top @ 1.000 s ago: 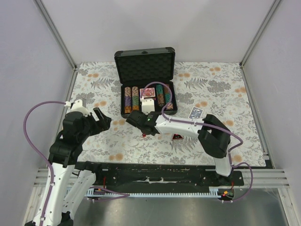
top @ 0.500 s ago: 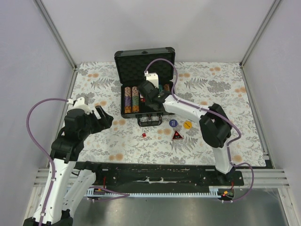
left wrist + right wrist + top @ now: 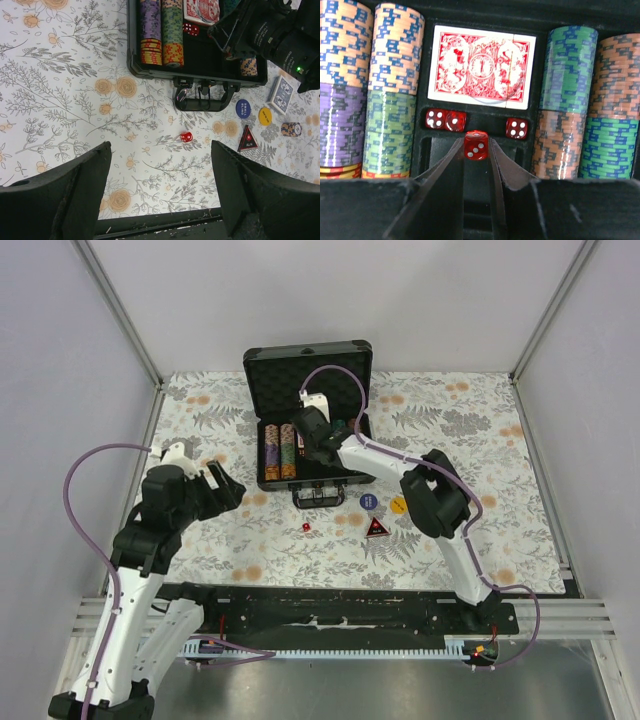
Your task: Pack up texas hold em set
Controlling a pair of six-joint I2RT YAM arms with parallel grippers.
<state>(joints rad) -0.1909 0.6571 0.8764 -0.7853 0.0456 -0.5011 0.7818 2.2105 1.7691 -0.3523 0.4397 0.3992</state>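
Right gripper (image 3: 476,141) shifted over briefcase (image 3: 300,365), red die (image 3: 476,146) seemingly pinched

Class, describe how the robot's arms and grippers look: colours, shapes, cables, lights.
The left arm and right arm have white shells and black joints; a purple cable loops along each. The left gripper and right gripper are black with wedge-shaped fingers. A green light shows on the right wrist.
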